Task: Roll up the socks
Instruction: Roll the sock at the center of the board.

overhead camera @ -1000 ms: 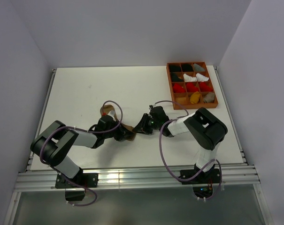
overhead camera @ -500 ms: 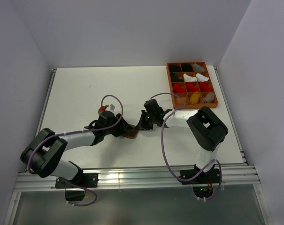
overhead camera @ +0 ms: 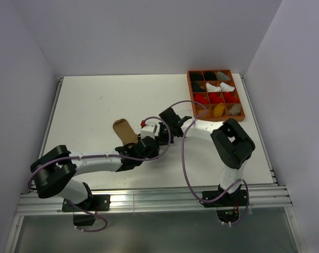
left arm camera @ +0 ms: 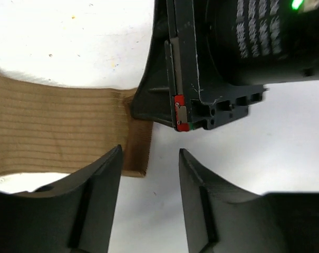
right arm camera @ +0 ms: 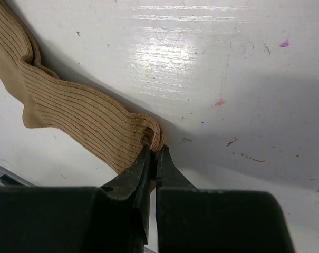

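A light brown ribbed sock lies flat near the middle of the table, its far end hidden under the two arms. In the right wrist view the sock runs up to the left, and my right gripper is shut on its bunched end. My right gripper meets my left gripper over that end. In the left wrist view the sock lies to the left; my left gripper is open with only bare table between its fingers, the sock's corner just beside the left finger.
An orange-brown tray with compartments holding rolled sock bundles in black, grey, white, red and yellow stands at the back right. The right gripper's black body sits close in front of the left fingers. Walls enclose the table on three sides.
My left gripper has opened, let go of the sock and reached further right. My right gripper has shut on the sock's end.
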